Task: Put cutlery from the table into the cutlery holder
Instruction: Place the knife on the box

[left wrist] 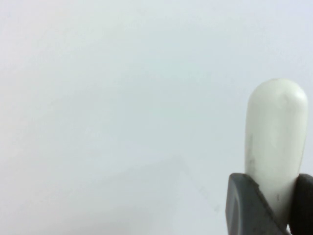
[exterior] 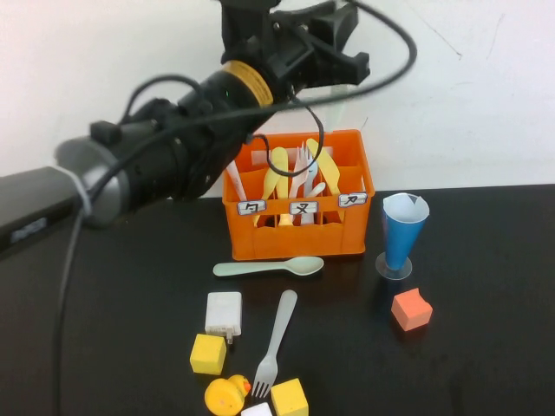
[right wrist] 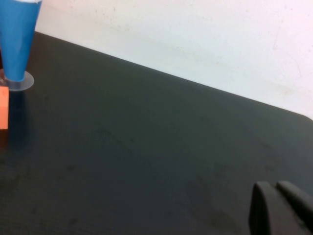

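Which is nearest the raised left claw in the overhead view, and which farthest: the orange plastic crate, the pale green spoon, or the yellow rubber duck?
From the left gripper, shut on a cream-white knife above the crate's back edge:
1. Orange plastic crate, right below it.
2. Pale green spoon, flat in front of the crate.
3. Yellow rubber duck, at the table's near edge.
The right gripper rests shut off right.

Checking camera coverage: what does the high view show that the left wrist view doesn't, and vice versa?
High view only: the orange cutlery holder with utensils in it, pale green spoon and grey fork on the table, the left arm raised above the holder. Left wrist only: left gripper shut on a cream-white knife. Shared: white wall. Right gripper, shut, low over the table, appears only in its own wrist view.
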Available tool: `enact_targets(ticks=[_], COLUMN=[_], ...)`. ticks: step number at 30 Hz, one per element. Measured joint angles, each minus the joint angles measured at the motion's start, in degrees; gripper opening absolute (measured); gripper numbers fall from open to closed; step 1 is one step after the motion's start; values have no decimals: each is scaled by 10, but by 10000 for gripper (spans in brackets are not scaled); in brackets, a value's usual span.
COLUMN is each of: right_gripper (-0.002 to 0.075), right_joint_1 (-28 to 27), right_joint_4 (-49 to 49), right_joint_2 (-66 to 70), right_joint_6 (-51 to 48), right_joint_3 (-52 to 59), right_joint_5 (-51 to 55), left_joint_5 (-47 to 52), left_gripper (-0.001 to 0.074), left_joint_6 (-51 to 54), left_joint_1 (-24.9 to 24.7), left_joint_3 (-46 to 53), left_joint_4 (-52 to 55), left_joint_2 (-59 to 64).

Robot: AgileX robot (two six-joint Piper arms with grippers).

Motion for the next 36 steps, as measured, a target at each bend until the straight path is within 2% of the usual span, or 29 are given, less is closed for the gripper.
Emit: enact_targets(ticks=[3, 6, 17, 27, 29, 34, 36], right_gripper=[-3, -3, -3, -3, -3, -3, -3], right_joint_1=[0, 0, 0, 0, 0, 0, 0], right_joint_4=[0, 0, 0, 0, 0, 0, 0], right_joint_2=[0, 0, 0, 0, 0, 0, 0], right_joint_6=[0, 0, 0, 0, 0, 0, 0], right_joint_3=[0, 0, 0, 0, 0, 0, 0], right_joint_5=[0, 0, 0, 0, 0, 0, 0], left_joint_5=[-117, -162, -221, -232, -227, -220, -215], left_gripper=[148, 148, 148, 152, 179, 331, 363], left_joint_6=[-16, -16, 28, 27, 17, 8, 5], left_joint_1=[12, 18, 30, 30, 30, 30, 30], left_joint_3=[0, 0, 0, -44, -49, -51, -51], left_joint_4=[43, 53, 0, 24, 32, 40, 50], left_joint_2=[45, 87, 189, 227, 227, 227, 225])
